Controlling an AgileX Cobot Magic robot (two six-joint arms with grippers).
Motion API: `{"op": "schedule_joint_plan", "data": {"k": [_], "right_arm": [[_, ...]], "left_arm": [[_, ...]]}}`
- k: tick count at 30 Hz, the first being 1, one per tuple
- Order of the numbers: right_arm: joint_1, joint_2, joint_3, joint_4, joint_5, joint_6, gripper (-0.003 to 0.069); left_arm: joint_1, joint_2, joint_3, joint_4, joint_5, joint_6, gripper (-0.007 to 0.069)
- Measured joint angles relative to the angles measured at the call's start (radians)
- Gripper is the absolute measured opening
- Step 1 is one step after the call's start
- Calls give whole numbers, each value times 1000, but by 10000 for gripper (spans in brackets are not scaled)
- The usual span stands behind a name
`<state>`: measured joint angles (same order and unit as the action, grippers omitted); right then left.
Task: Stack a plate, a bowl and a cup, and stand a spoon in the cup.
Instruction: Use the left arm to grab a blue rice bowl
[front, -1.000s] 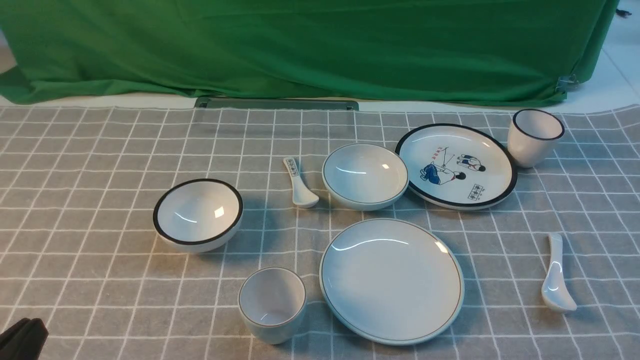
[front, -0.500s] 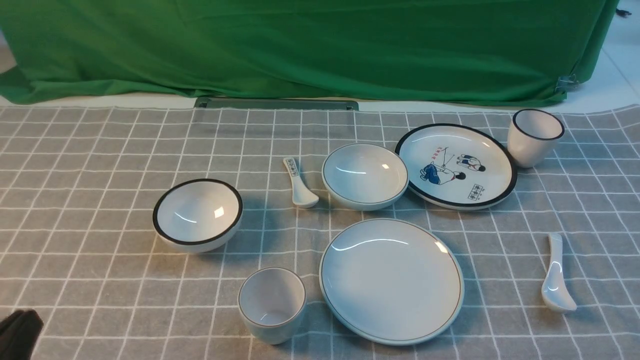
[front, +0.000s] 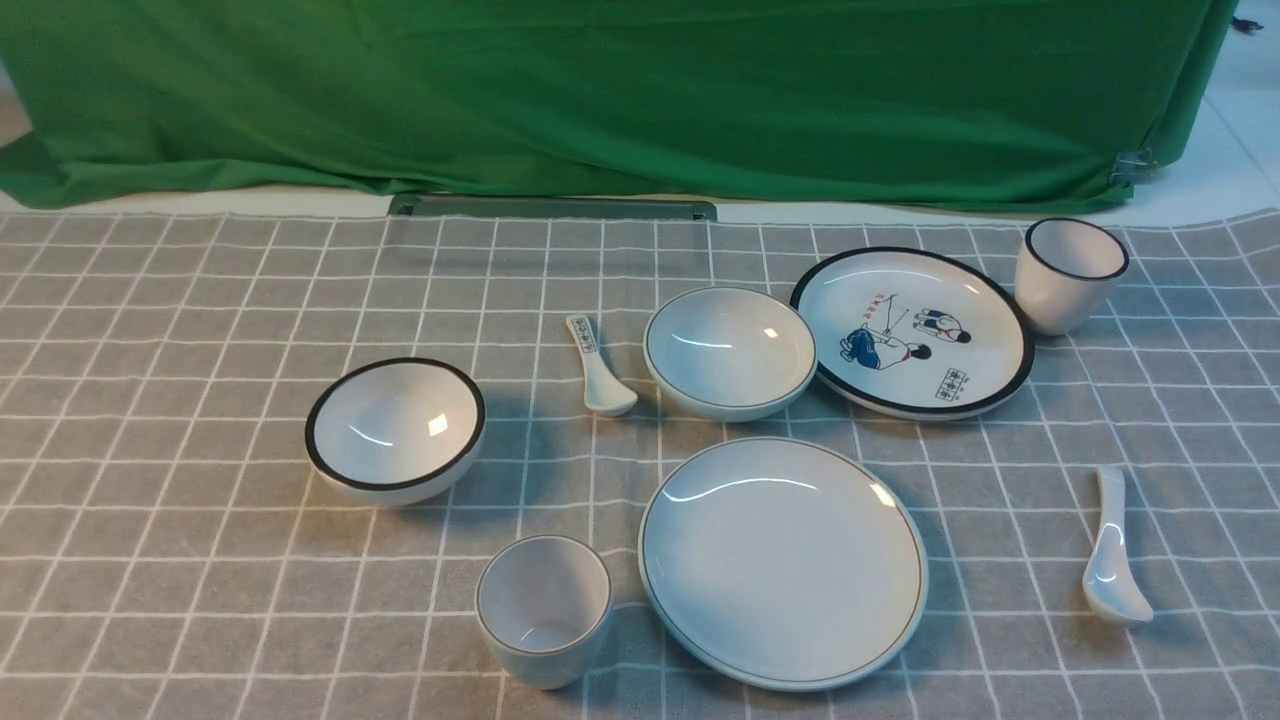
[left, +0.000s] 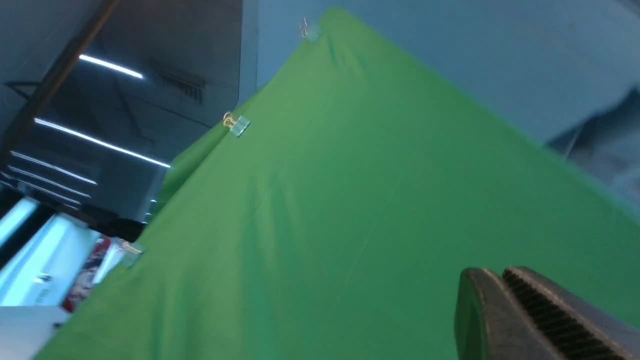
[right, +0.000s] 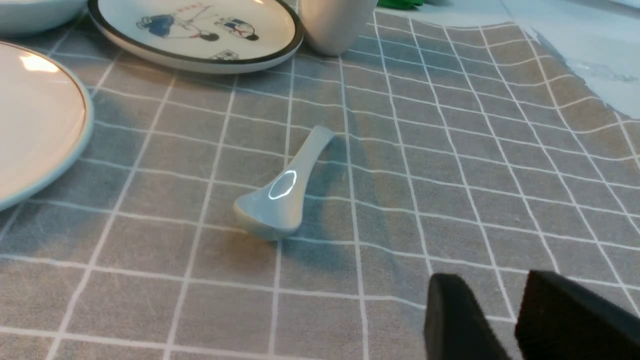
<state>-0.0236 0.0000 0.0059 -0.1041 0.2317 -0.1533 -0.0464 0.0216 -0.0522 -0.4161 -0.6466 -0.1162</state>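
Note:
The plain pale plate (front: 783, 562) lies near the front, at the middle of the cloth. The pale bowl (front: 730, 350) sits just behind it, and the small pale cup (front: 544, 608) stands upright to the plate's left. The plain white spoon (front: 1110, 550) lies to the plate's right. Neither gripper shows in the front view. In the right wrist view my right gripper (right: 492, 280) is empty, its jaws slightly apart, low over the cloth and short of the spoon (right: 282, 192) and the plate's edge (right: 35, 120). My left gripper (left: 492, 272) is shut, empty, and points at the green backdrop.
A black-rimmed bowl (front: 396, 428) sits at the left. A spoon with dark characters (front: 598, 367) lies left of the pale bowl. A cartoon plate (front: 912, 330) and a black-rimmed cup (front: 1070, 272) stand at the back right. A green cloth (front: 600, 90) hangs behind the table.
The dark part of my left arm at the bottom left corner of the front view has risen out of sight. The dishes have not moved.

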Motion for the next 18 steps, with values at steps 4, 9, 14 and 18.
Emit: {"op": "schedule_joint_plan", "data": {"k": [4, 9, 14, 18], "right_arm": [[0, 0, 0, -1, -5, -4, 242], [0, 0, 0, -1, -8, -11, 242], [0, 0, 0, 5, -18, -19, 242], [5, 0, 1, 158, -180, 128, 242]], "left_arm": [[0, 119, -197, 13, 146, -10, 17], [0, 457, -618, 153, 697, -5, 17], [0, 826, -940, 176, 1198, 101, 17], [-3, 1159, -1100, 170, 1303, 213, 17]]}}
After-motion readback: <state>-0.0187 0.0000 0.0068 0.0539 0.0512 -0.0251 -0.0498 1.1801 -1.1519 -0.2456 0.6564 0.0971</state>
